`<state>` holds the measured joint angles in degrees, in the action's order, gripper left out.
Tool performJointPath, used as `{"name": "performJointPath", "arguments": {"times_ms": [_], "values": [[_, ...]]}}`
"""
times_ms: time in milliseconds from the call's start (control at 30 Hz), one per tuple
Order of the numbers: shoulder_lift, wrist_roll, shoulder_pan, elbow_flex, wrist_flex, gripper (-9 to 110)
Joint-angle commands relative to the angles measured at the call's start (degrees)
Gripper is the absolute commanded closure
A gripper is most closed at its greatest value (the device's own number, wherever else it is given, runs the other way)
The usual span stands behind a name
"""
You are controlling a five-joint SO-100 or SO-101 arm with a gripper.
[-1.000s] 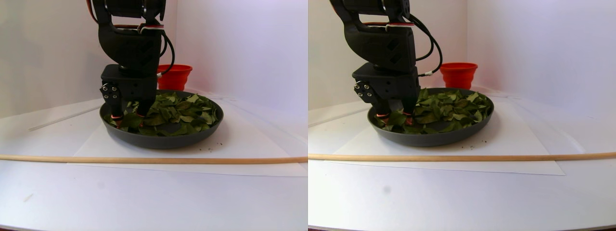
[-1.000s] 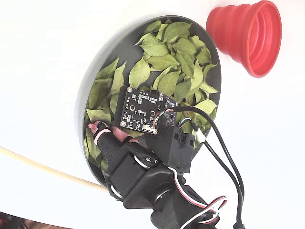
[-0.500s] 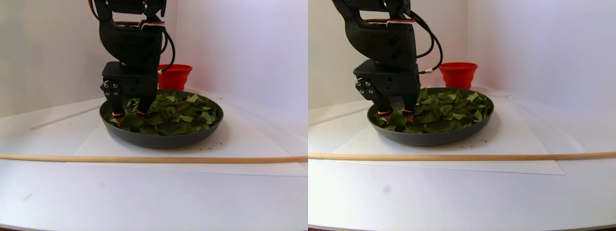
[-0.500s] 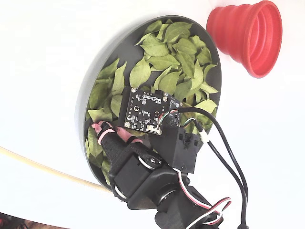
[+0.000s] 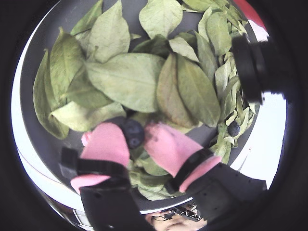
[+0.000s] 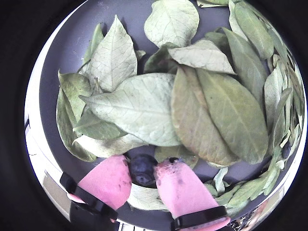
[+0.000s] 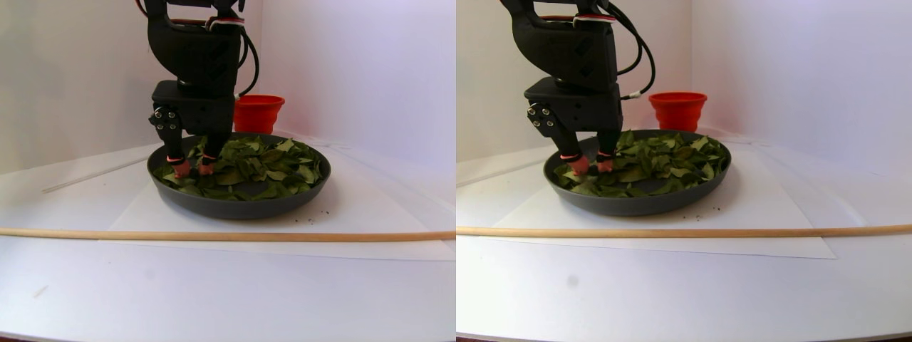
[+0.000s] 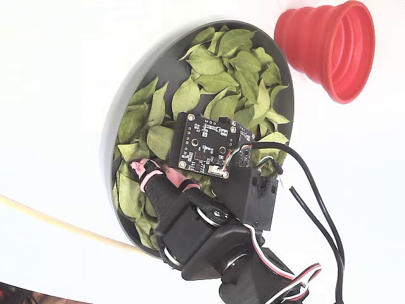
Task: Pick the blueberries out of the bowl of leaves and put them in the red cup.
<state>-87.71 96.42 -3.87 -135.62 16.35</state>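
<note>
Pincer has lifted; wrist views reveal its pinched blueberry.

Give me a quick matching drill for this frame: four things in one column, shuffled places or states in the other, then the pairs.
Things:
1. blueberry
2. red cup
3. wooden rod
4. leaves

Places/states:
A. lying across the table in front of the bowl, stereo pair view
B. pinched between the gripper's pink fingertips
C. spread over the bowl's floor
D. standing outside the bowl, beside its rim

Pairs: 1-B, 2-D, 3-A, 4-C
</note>
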Motion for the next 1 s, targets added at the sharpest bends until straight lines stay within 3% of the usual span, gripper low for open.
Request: {"name": "performJointPath", "arguments": {"times_ms": [0, 967], "values": [[-5.7, 0.8, 0.7, -0.4, -0.4, 93], [-17.1, 3.3, 5.1, -0.6, -5.3, 92]]}}
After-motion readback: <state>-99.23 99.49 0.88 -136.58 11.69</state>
